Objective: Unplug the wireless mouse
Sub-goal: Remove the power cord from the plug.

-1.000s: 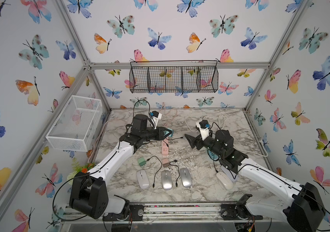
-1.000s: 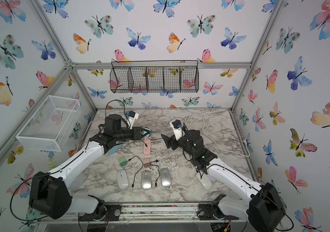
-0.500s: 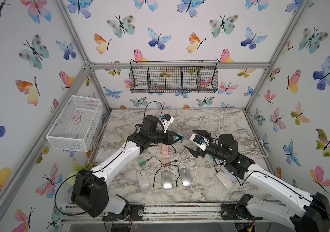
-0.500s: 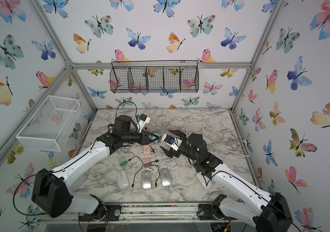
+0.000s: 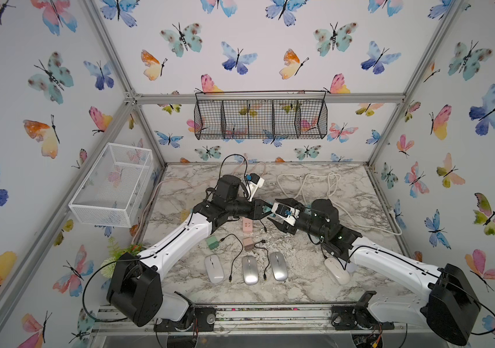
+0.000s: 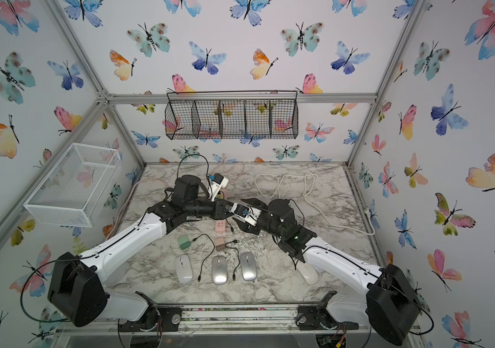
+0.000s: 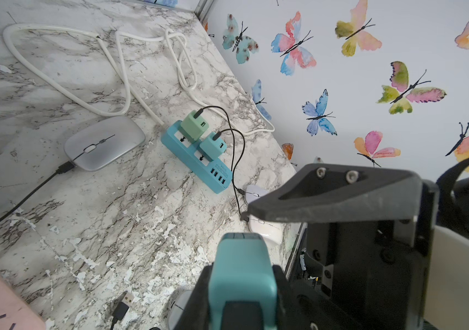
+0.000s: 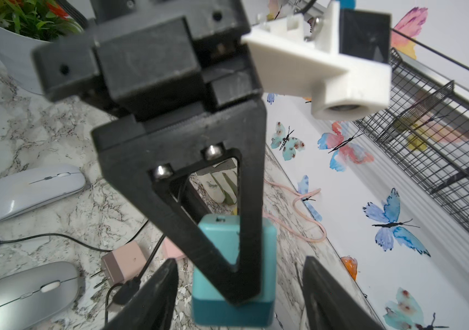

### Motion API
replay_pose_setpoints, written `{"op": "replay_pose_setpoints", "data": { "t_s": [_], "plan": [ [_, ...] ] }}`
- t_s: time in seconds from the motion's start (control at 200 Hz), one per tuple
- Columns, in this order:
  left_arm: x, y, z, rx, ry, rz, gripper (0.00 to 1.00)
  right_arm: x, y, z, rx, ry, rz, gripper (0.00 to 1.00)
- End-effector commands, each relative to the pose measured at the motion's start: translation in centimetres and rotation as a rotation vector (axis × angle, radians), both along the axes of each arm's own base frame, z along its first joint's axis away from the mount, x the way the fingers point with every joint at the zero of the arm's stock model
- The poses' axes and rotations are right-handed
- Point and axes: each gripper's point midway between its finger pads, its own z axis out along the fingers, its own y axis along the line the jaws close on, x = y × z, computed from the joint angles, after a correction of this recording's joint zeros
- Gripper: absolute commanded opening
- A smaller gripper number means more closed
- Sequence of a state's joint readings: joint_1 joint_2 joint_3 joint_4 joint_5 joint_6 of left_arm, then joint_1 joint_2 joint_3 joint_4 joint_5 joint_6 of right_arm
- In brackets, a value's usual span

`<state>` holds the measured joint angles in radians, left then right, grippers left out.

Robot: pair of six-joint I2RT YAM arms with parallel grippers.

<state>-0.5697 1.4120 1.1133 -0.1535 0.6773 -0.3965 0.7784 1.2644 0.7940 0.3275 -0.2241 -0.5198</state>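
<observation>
**A:** How do the two arms stand?

**B:** The left gripper [image 5: 263,211] is clenched on a small teal plastic charger block [image 7: 241,257], held in the air over the middle of the table. The right gripper [image 8: 241,297] has its jaws released, one on each side of the block and clear of it.

**A:** And the mouse?

**B:** The silver oval wireless mouse [image 7: 104,143] lies just to the left of the teal power strip [image 7: 199,163], with a black cable [image 7: 27,197] in its end.

**A:** What could go wrong?

**B:** The right jaws could pinch the left finger instead of the block. Or the left could let go too early, and the block would drop onto the pink plastic power strip [image 5: 246,224] below.
</observation>
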Motion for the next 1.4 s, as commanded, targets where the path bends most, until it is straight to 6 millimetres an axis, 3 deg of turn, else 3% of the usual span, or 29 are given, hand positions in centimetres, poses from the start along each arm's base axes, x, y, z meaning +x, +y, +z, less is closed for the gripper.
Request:
{"op": "replay_pose_setpoints", "data": {
  "t_s": [0.0,0.155,0.536,0.566,0.651,0.691,0.751,0.941,1.111,1.396],
  "plan": [
    [-0.8,-0.4,1.2,-0.04,-0.021,-0.037,0.0,0.3,0.9,1.8,0.059,-0.019,0.007,0.68],
    [-0.9,-0.5,1.2,-0.044,-0.023,-0.039,0.0,0.9,1.2,1.4,0.059,-0.011,-0.013,0.63],
    [-0.9,-0.3,0.8,-0.039,-0.023,-0.032,0.0,0.9,1.2,1.3,0.082,0.008,-0.02,0.28],
    [-0.9,-0.2,0.8,-0.039,-0.025,-0.029,0.06,0.8,1.2,1.1,0.08,0.011,-0.02,0.25],
    [-0.6,0.2,1.0,-0.026,-0.05,0.003,0.48,0.7,1.1,0.7,0.07,0.019,-0.018,0.12],
    [-0.4,0.6,1.2,-0.017,-0.065,0.024,0.58,0.6,1.0,0.5,0.062,0.019,-0.013,0.08],
    [-0.1,1.3,1.8,-0.012,-0.087,0.057,0.64,0.5,0.8,0.3,0.056,0.019,-0.02,0.03],
    [0.3,3.9,2.4,-0.013,-0.113,0.105,0.63,0.7,0.2,0.1,0.048,0.02,-0.055,0.01],
    [-0.8,3.8,2.1,-0.021,-0.105,0.038,0.56,0.7,0.2,0.1,0.048,0.021,-0.051,0.01],
    [-0.6,3.4,2.5,-0.031,-0.113,0.021,0.28,0.5,0.4,-0.4,0.036,0.039,-0.038,0.01]
  ]
}}
